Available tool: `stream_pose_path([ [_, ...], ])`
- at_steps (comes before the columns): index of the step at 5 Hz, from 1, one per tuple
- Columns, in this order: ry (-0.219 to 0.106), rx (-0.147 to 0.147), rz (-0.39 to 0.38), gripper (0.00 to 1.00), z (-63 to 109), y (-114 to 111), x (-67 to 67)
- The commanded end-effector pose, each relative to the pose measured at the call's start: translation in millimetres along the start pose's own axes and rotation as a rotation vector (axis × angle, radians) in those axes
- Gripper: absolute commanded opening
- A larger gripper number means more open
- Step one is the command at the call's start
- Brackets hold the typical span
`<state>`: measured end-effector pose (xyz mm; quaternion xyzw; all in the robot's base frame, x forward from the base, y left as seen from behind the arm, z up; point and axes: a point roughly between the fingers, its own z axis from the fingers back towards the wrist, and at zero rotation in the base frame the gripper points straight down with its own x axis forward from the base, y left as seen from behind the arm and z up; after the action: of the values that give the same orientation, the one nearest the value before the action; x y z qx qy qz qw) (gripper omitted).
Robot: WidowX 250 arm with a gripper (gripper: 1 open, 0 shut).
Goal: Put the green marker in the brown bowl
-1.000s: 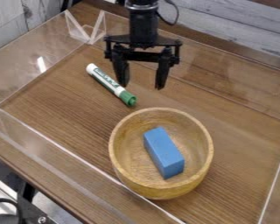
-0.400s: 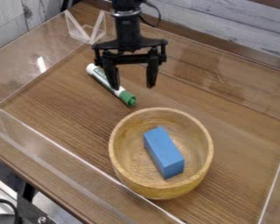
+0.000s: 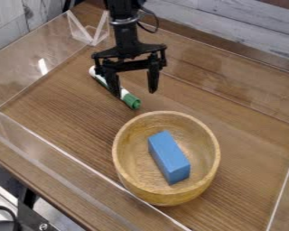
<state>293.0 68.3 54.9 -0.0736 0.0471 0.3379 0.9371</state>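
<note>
Shifted left and lower, the hand point(image 3: 134, 87) (fingers spread, grasping nothing) straddles the green marker point(image 3: 115, 88).

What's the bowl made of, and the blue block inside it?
The brown bowl looks like light wood with a smooth matte finish; faint grain shows on its thick rim. The blue block could be painted wood or plastic: even colour, flat faces, no grain visible, so it's hard to tell.

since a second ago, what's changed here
The open gripper has slid left across the picture and dropped lower, so its fingers now straddle the marker. Nothing has been gripped or let go. The marker lies where it was on the table, and the bowl with the blue block has not moved.
</note>
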Motion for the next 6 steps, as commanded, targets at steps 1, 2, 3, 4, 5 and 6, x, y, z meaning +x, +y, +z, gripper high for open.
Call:
stream_pose_path([
  [1, -0.044, -0.031, 0.031, 1.00, 7.9, 1, 6.1],
  [2, -0.050, -0.038, 0.045, 1.00, 3.7, 3, 7.2],
  [3, -0.059, -0.037, 0.049, 1.00, 1.4, 5, 6.7],
  [4, -0.071, -0.034, 0.041, 1.00, 2.7, 5, 4.5],
  [5, -0.091, -0.037, 0.021, 1.00, 8.5, 5, 1.7],
  [6, -0.110, -0.042, 0.002, 1.00, 14.3, 4, -1.4],
])
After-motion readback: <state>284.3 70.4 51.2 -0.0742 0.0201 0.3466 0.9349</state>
